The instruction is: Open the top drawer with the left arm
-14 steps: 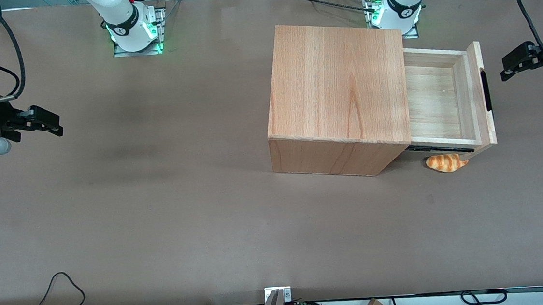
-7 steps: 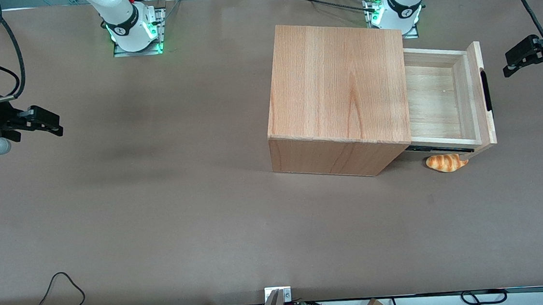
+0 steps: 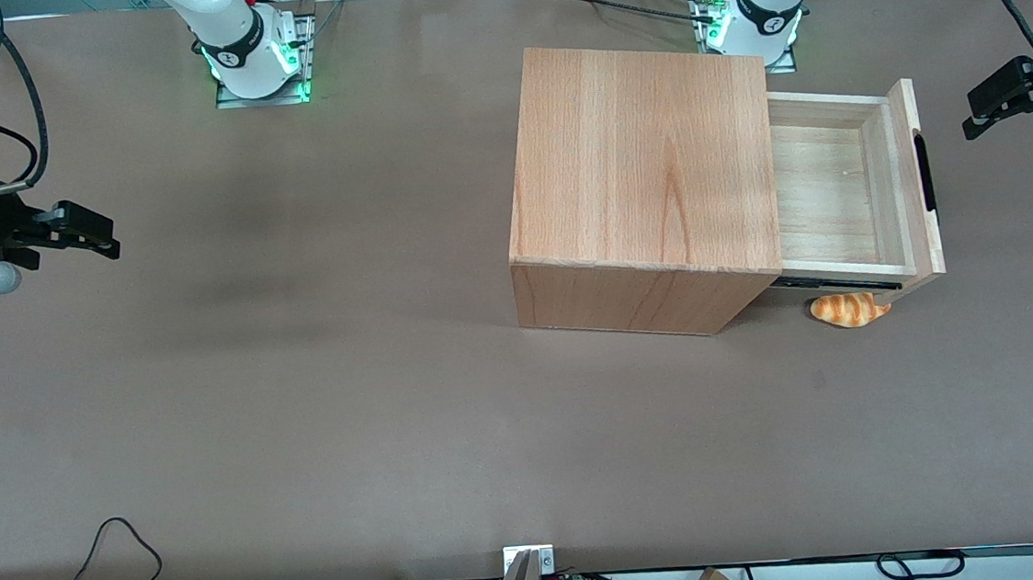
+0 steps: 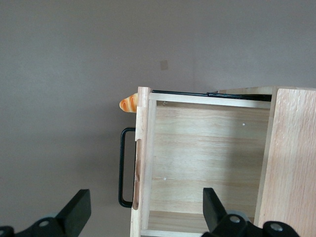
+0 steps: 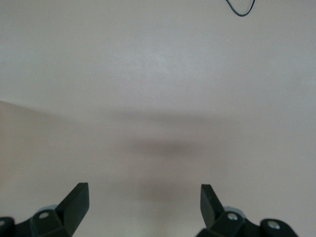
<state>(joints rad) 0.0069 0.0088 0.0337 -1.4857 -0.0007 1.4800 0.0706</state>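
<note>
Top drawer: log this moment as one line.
top drawer: pulled out, inside bare | handle: free | left arm hand: open, apart from handle | bread toy: on table under drawer front

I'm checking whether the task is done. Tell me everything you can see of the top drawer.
The top drawer is a shallow light-wood tray with a paler, empty inside, pulled well out of the cabinet on black slide rails. Its flat front panel carries a slim black bar handle. Nothing grips it: the open left gripper hangs clear of the handle.
</note>
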